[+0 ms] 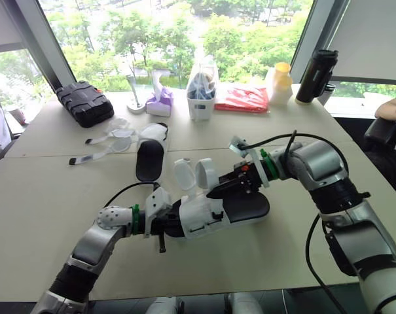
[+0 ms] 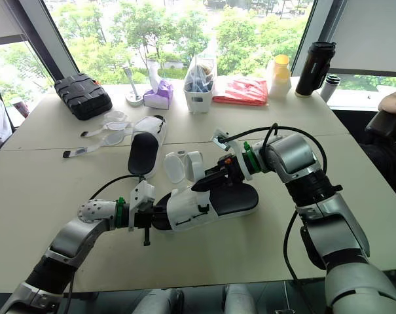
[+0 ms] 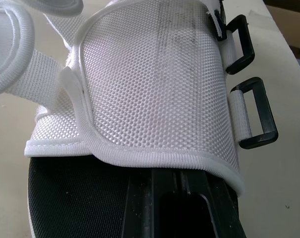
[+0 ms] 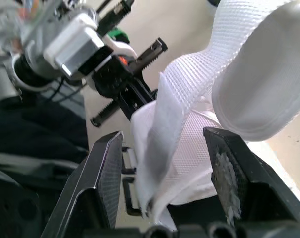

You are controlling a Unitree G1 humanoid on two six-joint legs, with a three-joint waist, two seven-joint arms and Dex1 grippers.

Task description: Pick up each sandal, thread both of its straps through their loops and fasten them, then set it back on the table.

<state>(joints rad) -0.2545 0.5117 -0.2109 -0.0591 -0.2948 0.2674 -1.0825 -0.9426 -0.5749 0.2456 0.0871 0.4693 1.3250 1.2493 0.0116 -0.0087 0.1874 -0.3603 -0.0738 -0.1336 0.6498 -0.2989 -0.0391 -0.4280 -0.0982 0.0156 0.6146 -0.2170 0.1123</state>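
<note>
While your left gripper sits shut under the upper at one end of the white sandal, which lies left to right on the near table, your right gripper stands open astride a loose strap. The left wrist view adds the two black loops, which wait empty on its flank.

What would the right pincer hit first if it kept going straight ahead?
Most likely the white strap, which lies inside the open right pincer. Just behind it comes the white mesh upper of the sandal. The depth between them is hard to judge.
</note>
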